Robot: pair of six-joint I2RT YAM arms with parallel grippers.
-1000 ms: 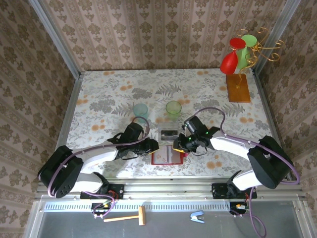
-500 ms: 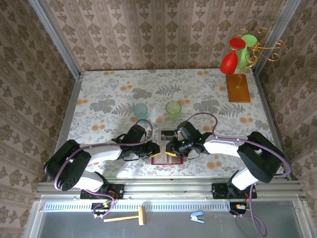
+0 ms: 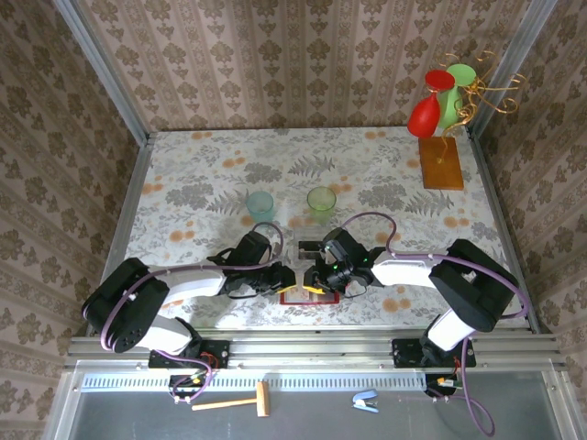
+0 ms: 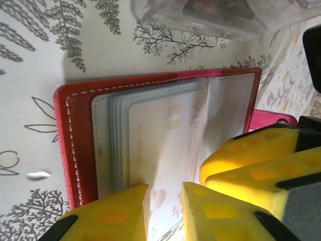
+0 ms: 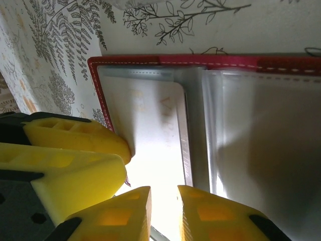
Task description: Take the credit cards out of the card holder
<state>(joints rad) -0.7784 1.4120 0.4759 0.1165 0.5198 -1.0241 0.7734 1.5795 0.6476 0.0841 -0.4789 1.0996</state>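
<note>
The card holder, a flat dark-red wallet that folds like a book [image 4: 75, 150], lies open on the floral worktop [image 3: 183, 183] directly beneath both grippers. They crowd the same edge of it, I judge, so that one can anchor while the other draws. The left gripper [image 4: 165, 203] has its yellow fingers narrowed to a slit over the edge of the grey transparent pocket leaves [image 4: 113, 145]. It appears to be getting ready to pinch them so the wallet cannot slide. Just beside it, the right gripper [image 5: 163, 201] is likewise narrowed to a slit, not yet nipping the end of a pale credit card [image 5: 145, 125] that lies on the uppermost leaf. By count there is one holder, four or five leaf edges, and one card face plainly seen. Any cards tucked deeper cannot be counted. Just beyond the grippers stands one clear plastic box [image 3: 312, 247]. Farther beyond are two translucent plastic cups, one teal cup [image 3: 260, 203] and one green cup [image 3: 321, 200].
</note>
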